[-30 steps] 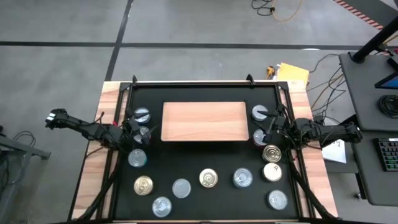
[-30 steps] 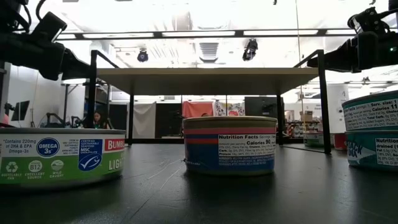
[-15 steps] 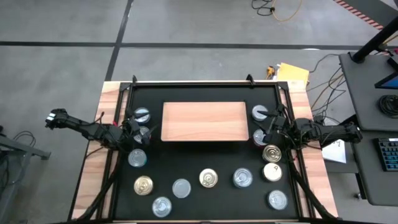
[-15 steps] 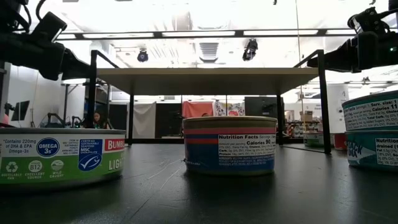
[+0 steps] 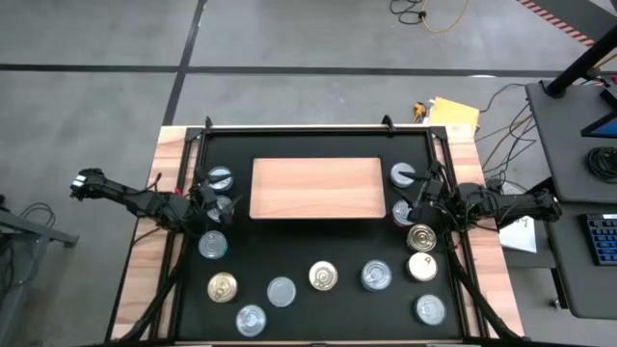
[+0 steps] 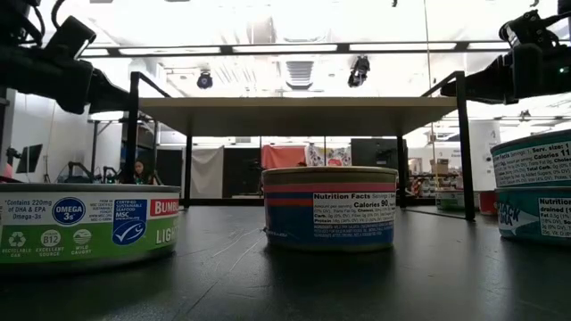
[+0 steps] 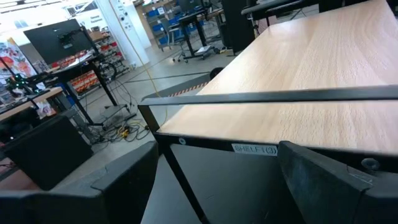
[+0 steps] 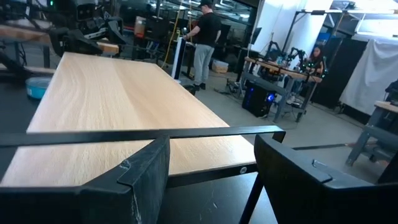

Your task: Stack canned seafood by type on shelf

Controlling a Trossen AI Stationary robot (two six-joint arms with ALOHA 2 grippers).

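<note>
The light-wood shelf (image 5: 315, 188) stands on black legs (image 6: 294, 114) at the far middle of the black mat. Several round tins stand on the mat: two left of the shelf (image 5: 221, 177), two right of it (image 5: 402, 174), the rest across the near half (image 5: 323, 276). In the low view a green-labelled tin (image 6: 85, 227), a red-and-blue one (image 6: 330, 207) and a teal one (image 6: 535, 183) stand near. My left gripper (image 5: 214, 204) is open, raised at the shelf's left end (image 7: 211, 186). My right gripper (image 5: 416, 202) is open, raised at its right end (image 8: 211, 180).
A black frame rail (image 5: 318, 127) runs along the mat's far edge. The wooden tabletop (image 5: 145, 270) shows at both sides of the mat. People and work benches (image 8: 205, 37) show in the room beyond the table.
</note>
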